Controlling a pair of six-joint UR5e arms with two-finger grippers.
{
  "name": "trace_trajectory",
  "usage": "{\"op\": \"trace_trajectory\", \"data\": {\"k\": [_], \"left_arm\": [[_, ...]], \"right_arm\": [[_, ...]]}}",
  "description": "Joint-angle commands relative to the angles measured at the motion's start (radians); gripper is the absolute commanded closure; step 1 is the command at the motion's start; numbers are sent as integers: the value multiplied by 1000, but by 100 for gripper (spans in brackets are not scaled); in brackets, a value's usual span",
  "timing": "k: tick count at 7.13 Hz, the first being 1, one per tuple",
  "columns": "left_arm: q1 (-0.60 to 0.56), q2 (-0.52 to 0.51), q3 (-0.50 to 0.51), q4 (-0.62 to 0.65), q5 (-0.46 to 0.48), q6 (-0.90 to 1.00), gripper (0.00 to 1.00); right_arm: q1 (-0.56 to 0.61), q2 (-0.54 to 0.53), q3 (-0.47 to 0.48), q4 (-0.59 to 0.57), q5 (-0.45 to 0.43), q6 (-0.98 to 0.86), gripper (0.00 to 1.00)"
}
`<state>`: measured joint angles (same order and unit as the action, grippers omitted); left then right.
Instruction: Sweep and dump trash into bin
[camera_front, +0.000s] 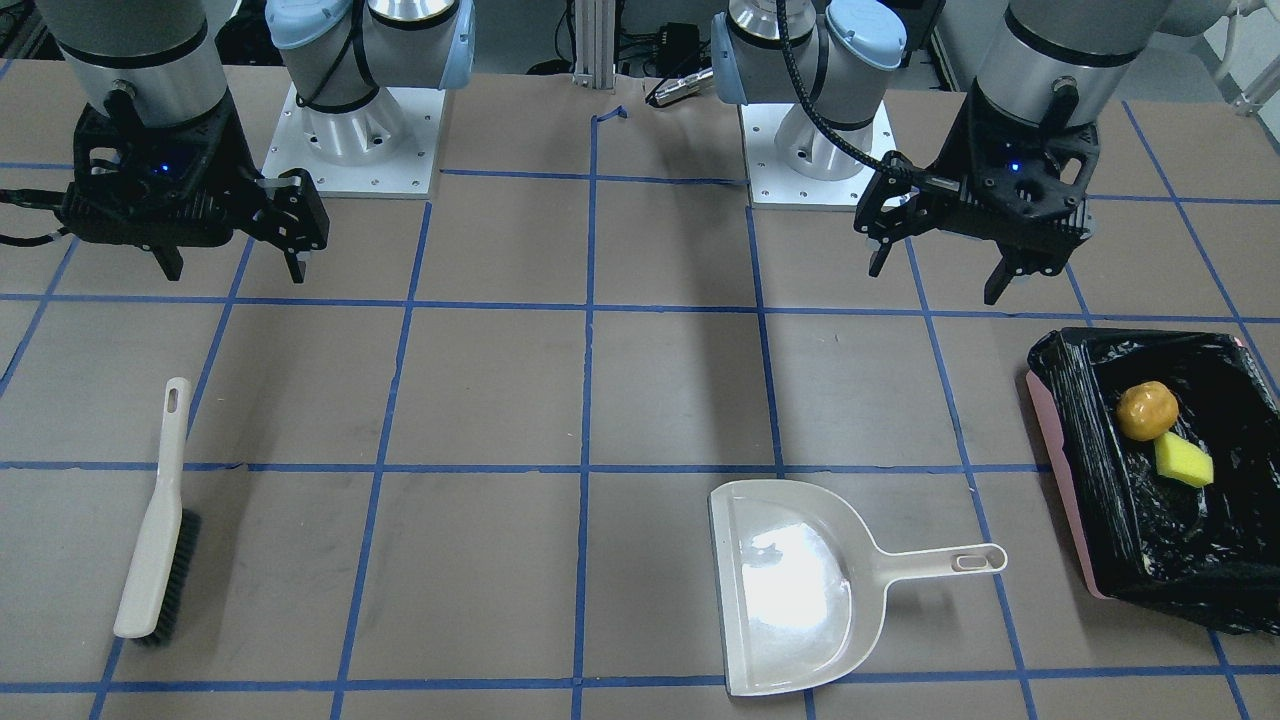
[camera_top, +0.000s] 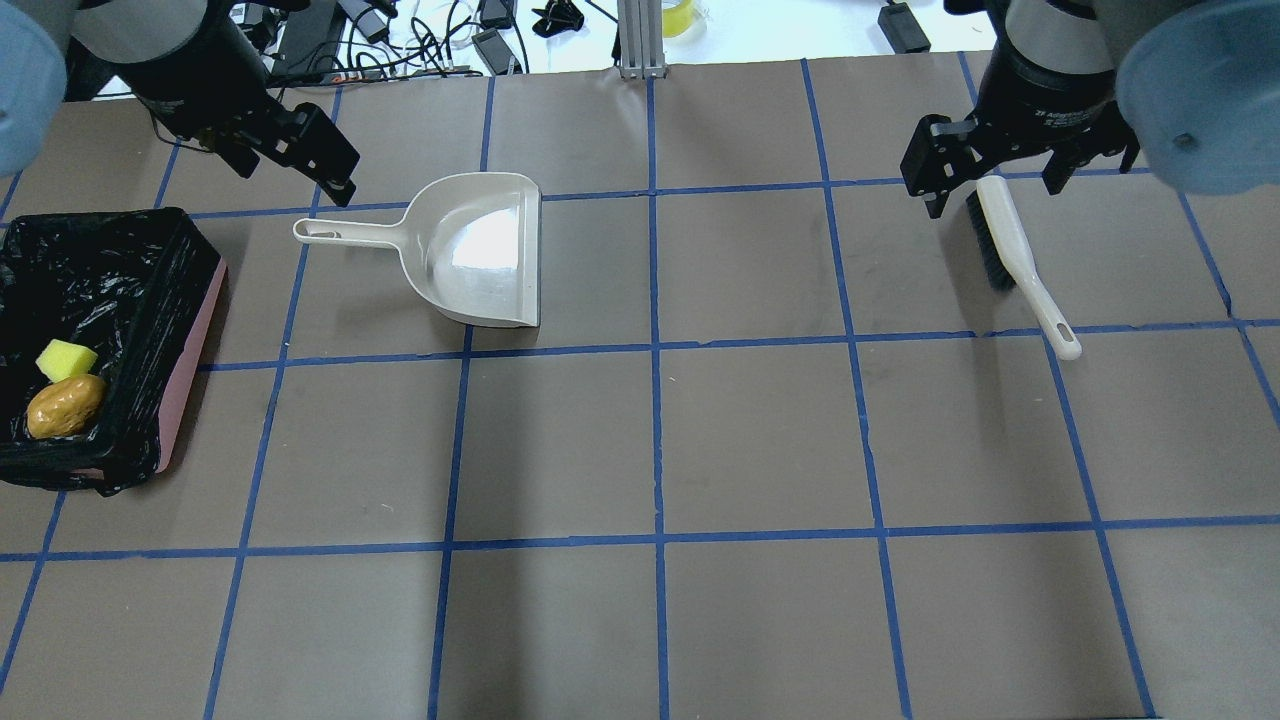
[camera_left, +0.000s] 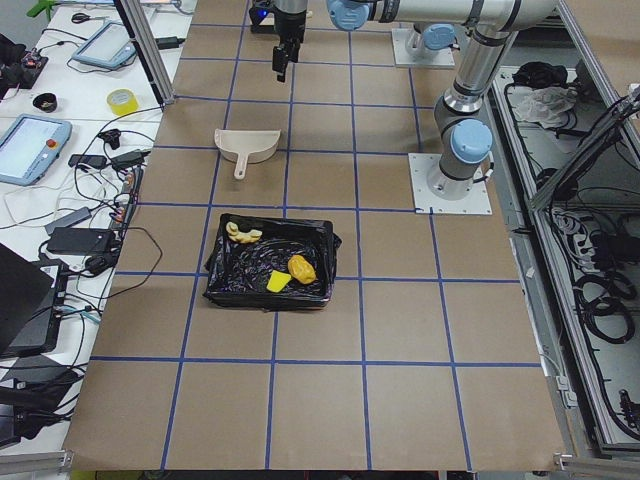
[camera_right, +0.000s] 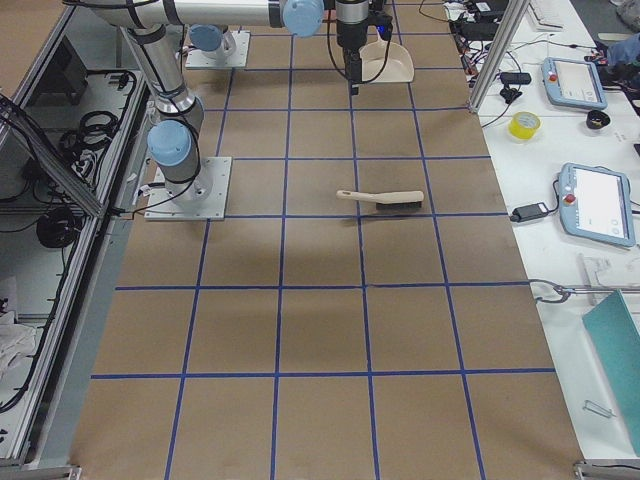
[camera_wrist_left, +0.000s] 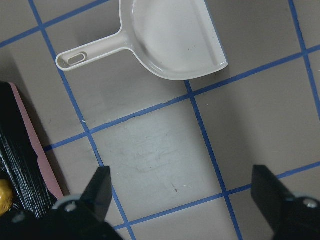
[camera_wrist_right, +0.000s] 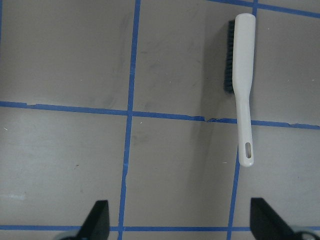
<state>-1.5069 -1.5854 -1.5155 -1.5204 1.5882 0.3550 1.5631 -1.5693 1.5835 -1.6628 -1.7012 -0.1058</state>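
At the left end of the bench (camera_front: 660, 400), the bin (camera_front: 1056, 470) holds the potato (camera_front: 1146, 411) touching the wedge (camera_front: 1183, 461). A small curved piece in one corner is probably the croissant (camera_left: 241, 234). The dustpan (camera_front: 790, 590) lies near the bin, the brush (camera_front: 150, 530) well apart. The left end effector (camera_front: 935, 282) and right end effector (camera_front: 233, 272) hover with fingers spread, holding nothing.

A rectangular pink bin (camera_front: 1085, 420), lined with a crinkled glossy black plastic bag, sits upright on the table. Inside it, a yellow-brown lumpy potato shape (camera_front: 1147, 411) lies just beside a yellow-green wedge (camera_front: 1183, 461). A golden curved croissant (camera_left: 243, 234) lies apart from them, near one corner.
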Motion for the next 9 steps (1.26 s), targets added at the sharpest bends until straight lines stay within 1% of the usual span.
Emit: {"op": "trace_trajectory", "data": {"k": [1, 6, 9], "left_arm": [[-1, 5, -18, 6, 4, -30, 0], [-1, 22, -20, 8, 3, -56, 0], [1, 9, -23, 9, 3, -68, 0]], "right_arm": [[0, 0, 1, 0, 0, 0, 0], [0, 3, 1, 6, -2, 0, 0], [0, 3, 1, 6, 0, 0, 0]]}}
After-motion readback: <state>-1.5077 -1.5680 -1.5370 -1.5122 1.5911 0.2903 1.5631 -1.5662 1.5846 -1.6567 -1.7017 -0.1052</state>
